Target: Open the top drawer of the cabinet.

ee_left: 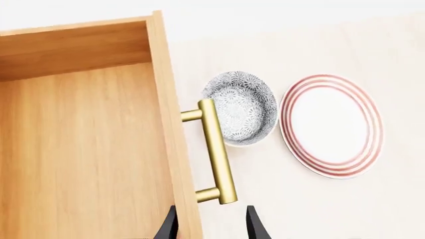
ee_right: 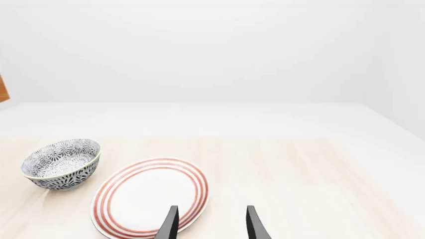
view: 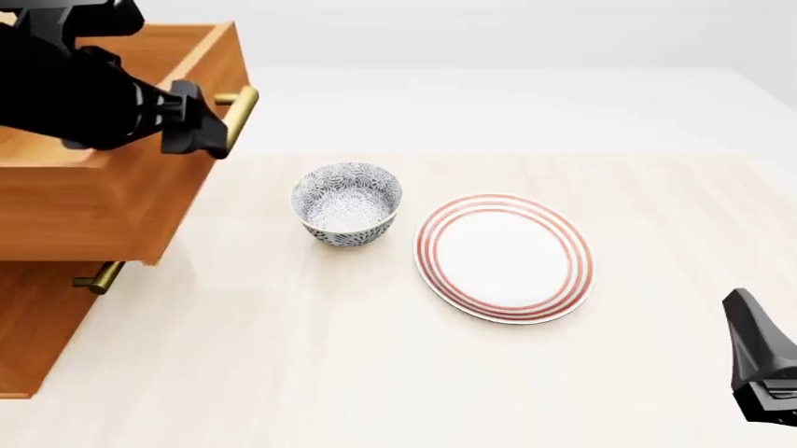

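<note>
Left wrist view: left end effector (ee_left: 211, 226) spread wide beside the brass handle (ee_left: 216, 151), gripping nothing — top drawer (view: 118, 159) already extended at tabletop's left edge; keep pulling the drawer further out, a finger hooked inside its front.

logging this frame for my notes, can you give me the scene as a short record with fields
top drawer: pulled out, pale inside visible
drawer handle: brass bar
left gripper: open, fingertips either side of the drawer front's edge near the handle, not clamped on it
right gripper: open, holding nothing, over the near table
bowl: patterned, upright, beside the plate
plate: red-ringed, flat on the table
cabinet: at the table's left
</note>
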